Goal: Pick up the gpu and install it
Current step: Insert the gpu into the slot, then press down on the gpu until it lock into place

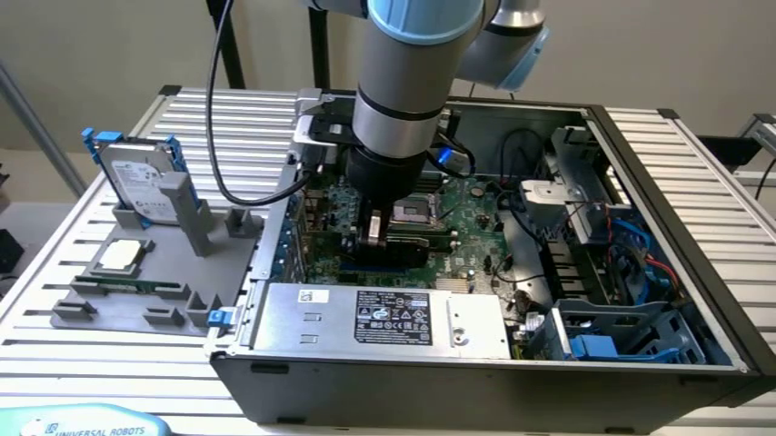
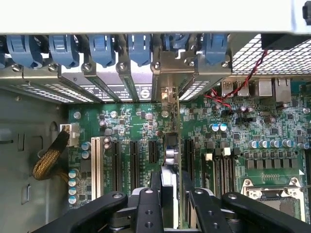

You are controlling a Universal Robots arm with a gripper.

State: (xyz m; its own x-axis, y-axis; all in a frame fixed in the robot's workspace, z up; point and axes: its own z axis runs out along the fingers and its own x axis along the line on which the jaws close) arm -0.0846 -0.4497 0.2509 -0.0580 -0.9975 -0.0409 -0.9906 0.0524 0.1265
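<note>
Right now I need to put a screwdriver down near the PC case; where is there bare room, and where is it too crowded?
Free: the ribbed table on the exterior view's right of the case, and its strip in front of the grey parts holder. Crowded: inside the case, where the gripper holds the gpu edge-on over the motherboard slots.

Even, soft light; wrist view's near foreground blurred.

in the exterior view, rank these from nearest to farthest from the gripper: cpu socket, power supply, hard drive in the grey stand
1. cpu socket, on the motherboard beside the gripper.
2. power supply, along the case's near wall.
3. hard drive, outside the case, on the exterior view's left.
</note>
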